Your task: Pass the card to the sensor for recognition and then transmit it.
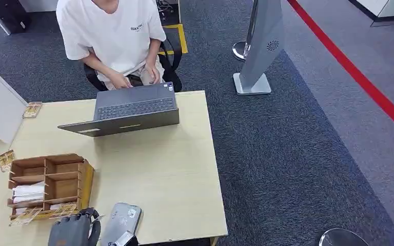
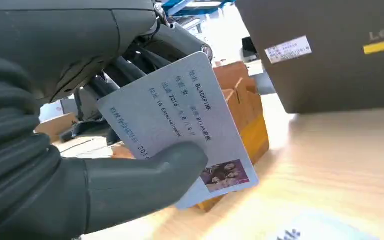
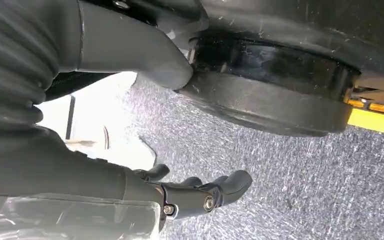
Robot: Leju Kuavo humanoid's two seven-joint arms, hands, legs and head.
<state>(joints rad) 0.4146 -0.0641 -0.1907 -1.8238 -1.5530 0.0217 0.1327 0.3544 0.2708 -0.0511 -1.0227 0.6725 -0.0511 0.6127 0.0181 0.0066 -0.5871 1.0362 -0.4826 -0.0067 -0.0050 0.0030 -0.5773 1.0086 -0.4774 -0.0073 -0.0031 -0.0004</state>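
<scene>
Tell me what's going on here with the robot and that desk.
The robot's left hand holds a pale ID-style card between thumb and fingers, just above the desk beside a wooden organizer. A grey card sensor lies on the desk's near edge next to that hand, and the card has not yet been laid on it. The right hand hangs over the carpet holding nothing. A person sits opposite, behind an open laptop.

Ahead of me, upper left of the head view, a person in a white T-shirt (image 1: 110, 31) sits behind a grey laptop (image 1: 128, 108) at the far edge of the pale wooden table (image 1: 169, 174). A wooden compartment box (image 1: 48, 185) holding white papers sits lower left. A silver stand (image 1: 260, 48) rises upper right on grey carpet (image 1: 287, 169), crossed by a red floor line (image 1: 359, 77).
</scene>
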